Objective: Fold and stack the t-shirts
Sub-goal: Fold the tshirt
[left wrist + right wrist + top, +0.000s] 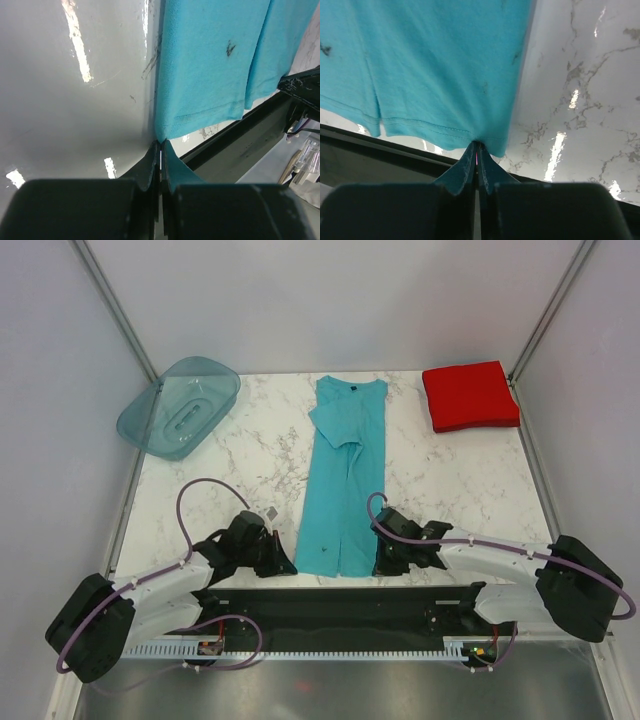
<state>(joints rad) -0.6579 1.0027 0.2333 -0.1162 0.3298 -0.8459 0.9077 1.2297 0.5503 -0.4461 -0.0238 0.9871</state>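
The turquoise t-shirt (342, 472) lies as a long narrow strip down the middle of the marble table, sleeves folded in, collar at the far end. My left gripper (287, 562) is shut on its near left hem corner (161, 134). My right gripper (379, 562) is shut on its near right hem corner (479, 139). Both hold the hem at the table's near edge. The red t-shirt (469, 395) sits as a folded square at the far right.
A translucent teal plastic tray (180, 405) rests at the far left corner. The black rail (340, 602) along the table's near edge runs just on the near side of both grippers. Cage posts stand at the far corners.
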